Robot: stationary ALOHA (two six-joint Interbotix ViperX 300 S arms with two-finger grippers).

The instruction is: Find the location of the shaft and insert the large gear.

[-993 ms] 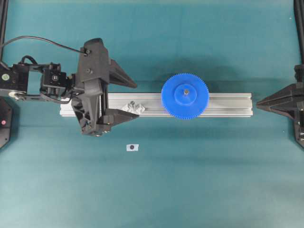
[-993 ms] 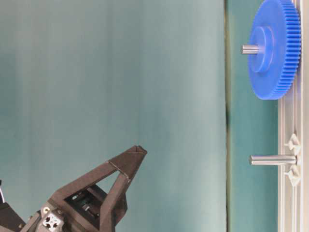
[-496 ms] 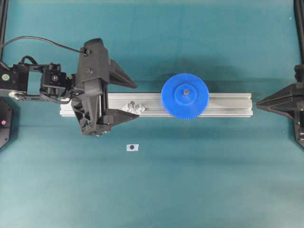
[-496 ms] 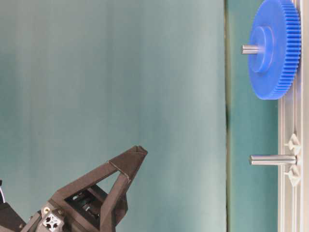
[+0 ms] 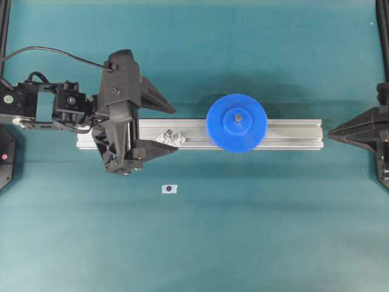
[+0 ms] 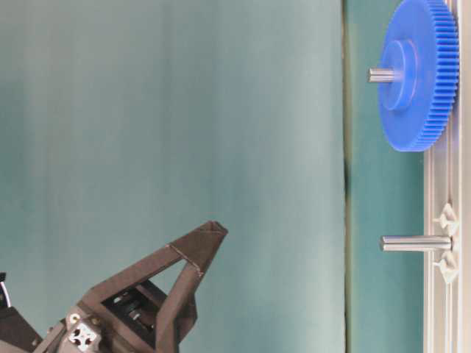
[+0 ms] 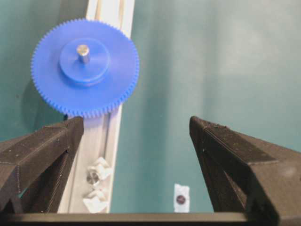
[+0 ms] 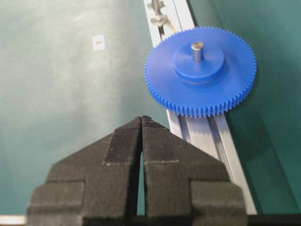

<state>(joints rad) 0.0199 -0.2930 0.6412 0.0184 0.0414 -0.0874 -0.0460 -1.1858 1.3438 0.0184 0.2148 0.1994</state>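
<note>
Over the left end of the rail (image 5: 292, 131), the left gripper (image 5: 164, 128) is held angled downward, its fingers pointed along the rail toward the gear (image 5: 236, 122). Its jaws are spread as wide as they go, one finger (image 5: 155, 97) off the far side of the rail and the other at its near edge; nothing is gripped between them. From the left wrist view, the two dark fingertips (image 7: 56, 136) are seen well apart, with the gear ahead between and beyond them, untouched.

At the right edge of the overhead view, the right gripper (image 5: 333, 131) is parked just off the rail's right end, pointed back along it. In its wrist view the two fingers (image 8: 124, 141) are pressed together, and nothing is pinched.

Midway along the rail, the gear is seated flat, and the shaft (image 5: 238, 117) is threaded through its centre hole. The gear is bright blue, finely toothed, with a raised round hub, and it overhangs the rail on both sides. In the table-level view, the grey tip of the shaft (image 6: 381, 74) is seen poking out past the hub.

A second pin (image 6: 416, 243) is stood on the rail between gear and left gripper, flanked by translucent brackets (image 5: 171, 137). A small white tag (image 5: 169, 188) with a dark spot is laid on the green mat (image 5: 273, 231), near the rail. No legible writing can be made out on it, nor anywhere else.
</note>
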